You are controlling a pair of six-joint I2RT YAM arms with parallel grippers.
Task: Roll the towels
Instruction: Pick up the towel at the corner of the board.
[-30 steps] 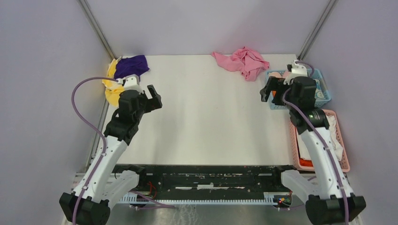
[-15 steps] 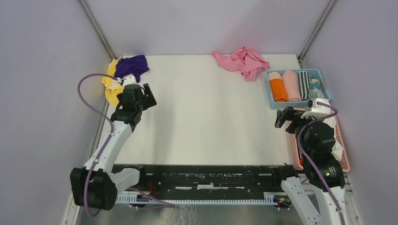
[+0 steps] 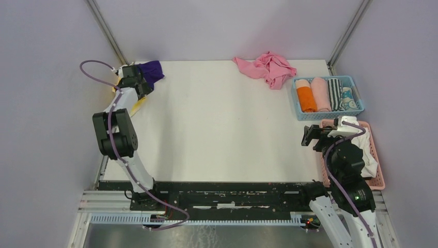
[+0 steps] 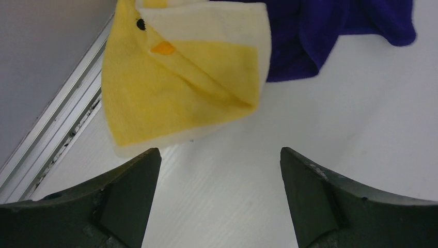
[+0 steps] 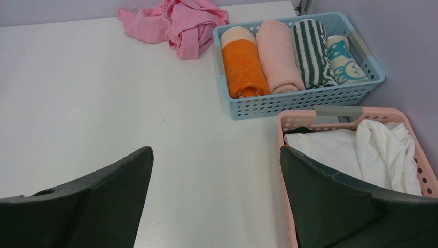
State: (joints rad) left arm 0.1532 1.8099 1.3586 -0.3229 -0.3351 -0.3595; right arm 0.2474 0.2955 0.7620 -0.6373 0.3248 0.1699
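Left gripper (image 4: pixel 219 155): jaws wide apart, empty, poised at the far-left corner of the worktop (image 3: pixel 227 119), just short of the yellow towel (image 4: pixel 170 98). That towel lies loosely folded, touching the crumpled purple towel (image 4: pixel 315 36).

Step in hand, as judged: the approach to the yellow towel. The next move calls for pinching its near edge and drawing it onto open worktop to flatten.

Pink cloth (image 3: pixel 268 68): heaped at the far edge.

Blue basket (image 5: pixel 304 101): holds the striped towel (image 5: pixel 311 49) and teal towel (image 5: pixel 345 62), both rolled.

Right gripper (image 5: pixel 217 151): open, empty, near the pink basket (image 5: pixel 289 118).
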